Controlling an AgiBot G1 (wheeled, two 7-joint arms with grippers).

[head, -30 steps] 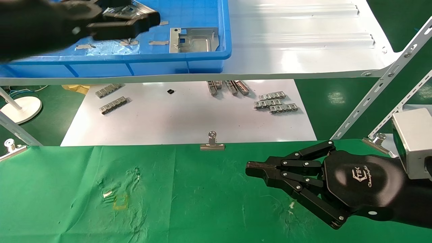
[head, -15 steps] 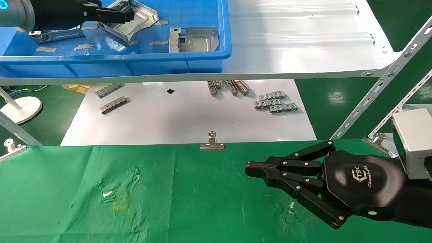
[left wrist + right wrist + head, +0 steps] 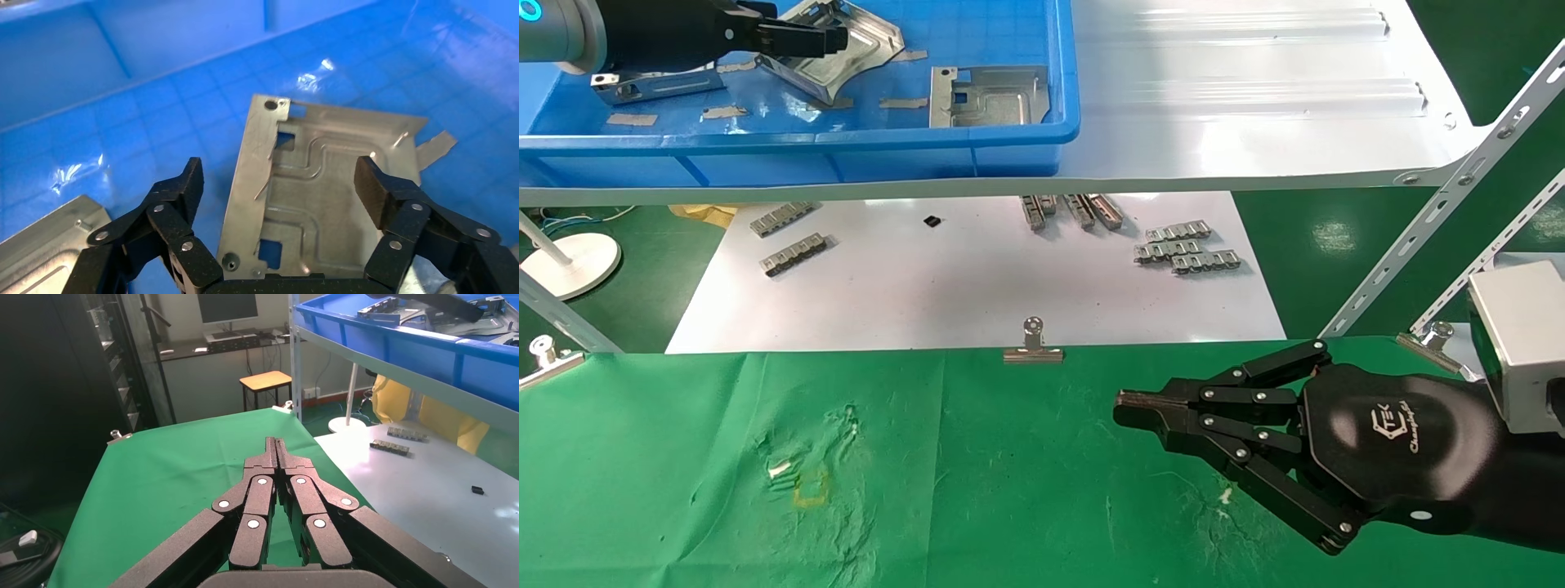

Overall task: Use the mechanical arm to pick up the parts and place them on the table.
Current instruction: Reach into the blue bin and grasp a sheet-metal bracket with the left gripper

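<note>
Left gripper [image 3: 278, 184] inside blue bin [image 3: 1009, 139], fingers spread wide either side of bracket [image 3: 324, 190] — not gripped. Right gripper [image 3: 1132, 408] closed, empty, parked over green table [image 3: 977, 490]. No brackets delivered yet.

Left black link-fingered claw [image 3: 278, 184] reaches forward, fingers spread wide; right black claw [image 3: 1128, 406] hovers low, fingertips pressed together.

Two matching black mechanical arms

A hexagonal palm with a white logo is seen on the right gripper [image 3: 1128, 408], joined to a silver box wrist; the left gripper [image 3: 278, 184] is built of jointed links fixed by silver rivets.
</note>
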